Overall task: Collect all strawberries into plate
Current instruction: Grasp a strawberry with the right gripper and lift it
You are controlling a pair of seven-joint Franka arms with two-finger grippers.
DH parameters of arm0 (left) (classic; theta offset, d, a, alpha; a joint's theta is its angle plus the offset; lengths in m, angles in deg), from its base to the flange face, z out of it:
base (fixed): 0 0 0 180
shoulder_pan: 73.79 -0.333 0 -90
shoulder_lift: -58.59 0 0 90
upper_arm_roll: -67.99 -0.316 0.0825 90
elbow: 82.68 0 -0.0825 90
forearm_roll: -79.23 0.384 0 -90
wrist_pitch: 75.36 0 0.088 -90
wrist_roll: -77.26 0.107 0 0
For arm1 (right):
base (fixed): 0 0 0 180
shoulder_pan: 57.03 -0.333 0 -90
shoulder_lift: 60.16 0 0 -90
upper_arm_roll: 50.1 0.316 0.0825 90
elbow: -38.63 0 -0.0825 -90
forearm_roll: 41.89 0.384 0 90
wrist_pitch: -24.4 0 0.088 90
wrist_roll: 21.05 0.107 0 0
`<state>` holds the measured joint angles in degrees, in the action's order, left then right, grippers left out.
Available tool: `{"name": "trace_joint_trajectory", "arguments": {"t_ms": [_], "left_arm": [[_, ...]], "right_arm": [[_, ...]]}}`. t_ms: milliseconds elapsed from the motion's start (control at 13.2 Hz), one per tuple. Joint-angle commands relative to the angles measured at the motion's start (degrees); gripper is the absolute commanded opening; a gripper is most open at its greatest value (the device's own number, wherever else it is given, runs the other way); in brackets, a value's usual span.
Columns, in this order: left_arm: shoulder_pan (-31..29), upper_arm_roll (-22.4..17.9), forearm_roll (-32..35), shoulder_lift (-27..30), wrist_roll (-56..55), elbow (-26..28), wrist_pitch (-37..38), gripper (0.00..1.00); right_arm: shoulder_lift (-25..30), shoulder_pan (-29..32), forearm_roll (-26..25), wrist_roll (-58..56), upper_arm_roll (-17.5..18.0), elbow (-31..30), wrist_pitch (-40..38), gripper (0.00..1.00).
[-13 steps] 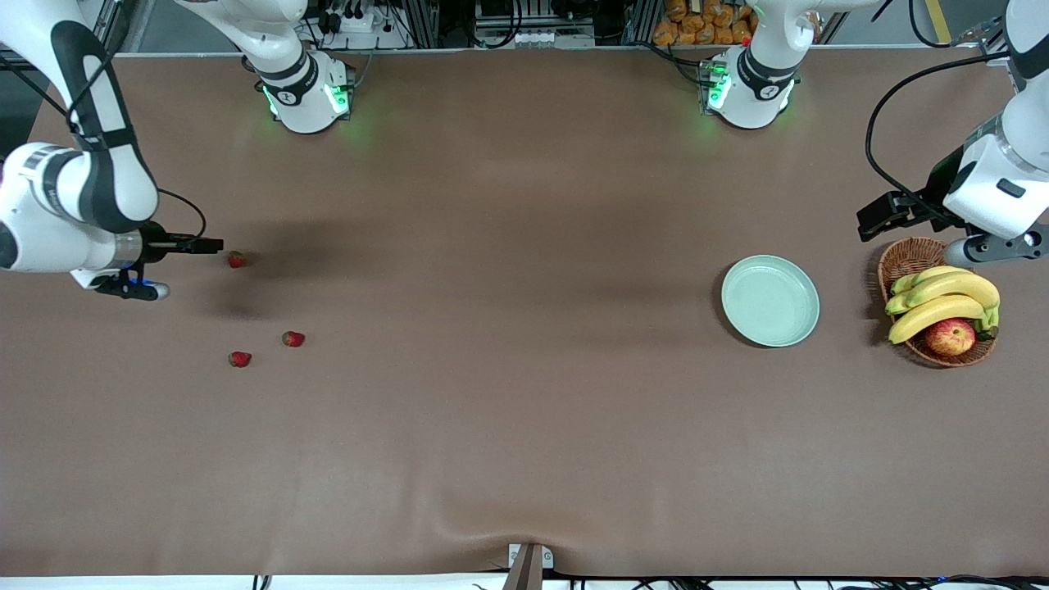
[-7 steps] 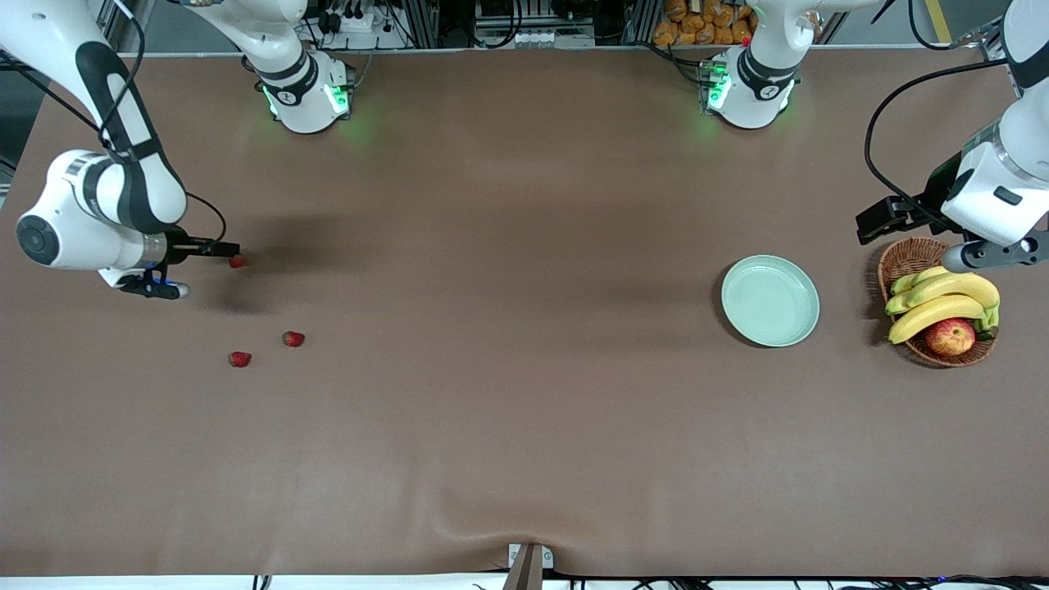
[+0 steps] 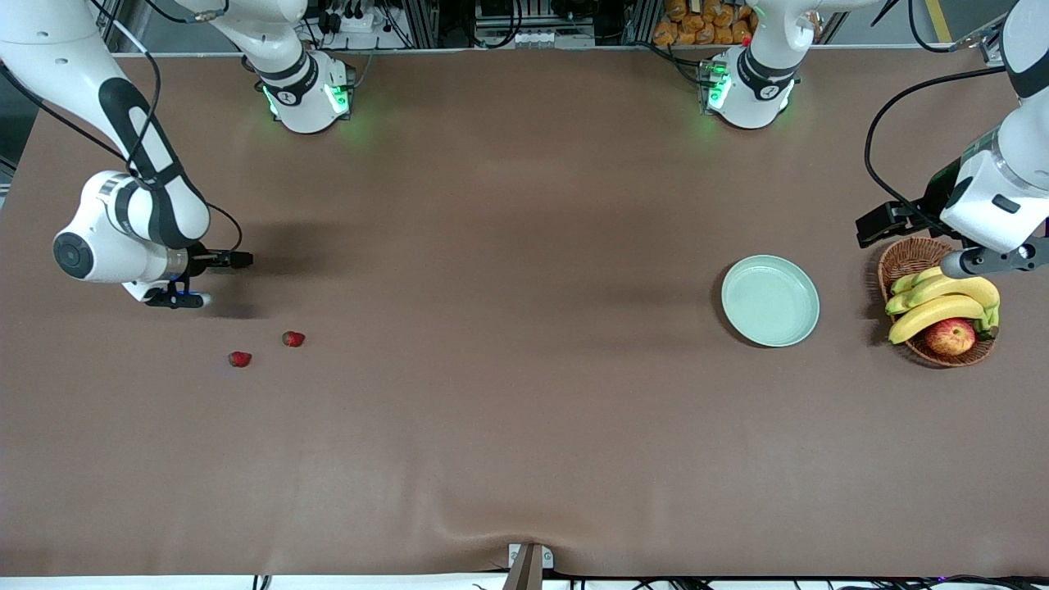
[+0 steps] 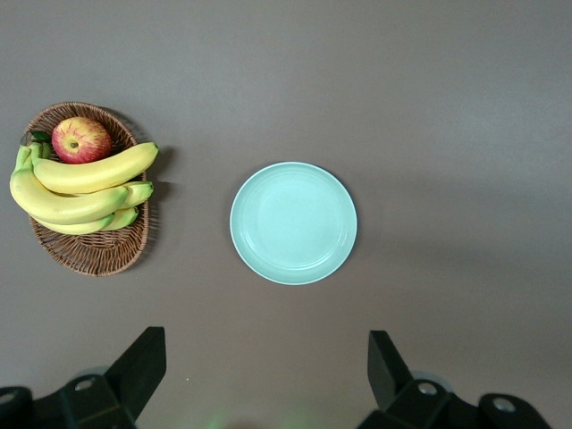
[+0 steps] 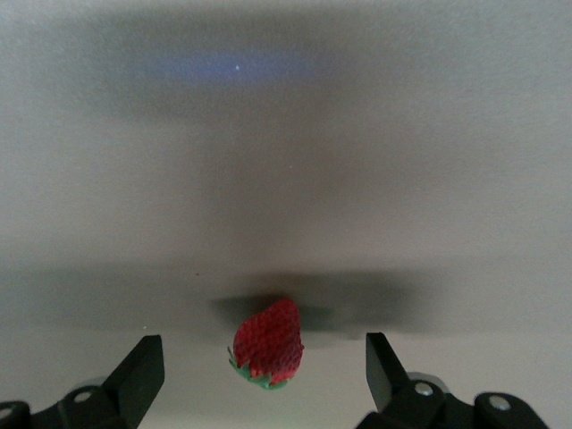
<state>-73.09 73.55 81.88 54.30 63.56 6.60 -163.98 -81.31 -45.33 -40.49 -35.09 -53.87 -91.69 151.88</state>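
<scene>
The right arm bends low at its end of the brown table, its right gripper (image 5: 259, 375) spread open just above the cloth, a tiny red strawberry with a green top (image 5: 267, 354) lying between the fingers, untouched. Two more small red strawberries (image 3: 239, 359) (image 3: 292, 338) lie nearer the front camera. The left arm waits, its left gripper (image 4: 266, 380) open, high over the round pale mint-green plate (image 3: 769, 301), which lies beside the brown wicker basket of bananas and an apple (image 3: 910, 256).
</scene>
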Motion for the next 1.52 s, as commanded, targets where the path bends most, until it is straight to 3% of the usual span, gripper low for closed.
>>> {"name": "trace_joint_trajectory", "arguments": {"t_ms": [0,76,152,304,456,532,1063,1215,1443], "left_arm": [[0.1,0.0,-0.7,-0.3,-0.4,-1.1,1.0,1.00],[0.1,0.0,-0.5,-0.4,-0.4,-1.1,1.0,1.00],[0.1,0.0,-0.5,-0.4,-0.3,-1.1,1.0,1.00],[0.3,0.0,-0.4,-0.5,-0.4,-1.1,1.0,1.00],[0.6,0.2,-0.3,-1.2,-0.4,-1.1,1.0,1.00],[0.7,0.3,0.0,-1.5,-0.4,-1.1,1.0,1.00],[1.3,0.7,-0.5,-3.4,-0.4,-1.0,1.1,1.00],[1.6,1.1,-0.9,-3.4,-1.7,-1.2,1.1,1.00],[1.7,1.7,-0.5,-3.4,-2.6,-2.3,1.0,1.00]], "right_arm": [[-0.3,0.3,-0.8,-1.0,0.3,-0.2,0.1,1.00],[-0.3,0.3,-0.8,-1.0,0.3,-0.2,-0.1,1.00],[-0.3,0.3,-0.8,-1.0,0.3,-0.2,-0.2,0.94],[-0.4,0.5,-0.8,-1.0,0.3,-0.2,-1.1,0.40],[-0.4,0.5,-0.8,-1.0,0.4,-0.2,-1.1,0.05],[-0.4,0.4,-0.8,-1.0,0.4,-0.1,-1.0,0.00],[2.1,-0.5,-0.6,-1.4,1.6,2.1,-3.8,0.00],[5.5,-2.6,-0.1,-1.9,3.5,5.9,-9.7,0.00],[5.9,-7.4,0.2,-1.7,5.5,15.4,-15.2,0.00]]}}
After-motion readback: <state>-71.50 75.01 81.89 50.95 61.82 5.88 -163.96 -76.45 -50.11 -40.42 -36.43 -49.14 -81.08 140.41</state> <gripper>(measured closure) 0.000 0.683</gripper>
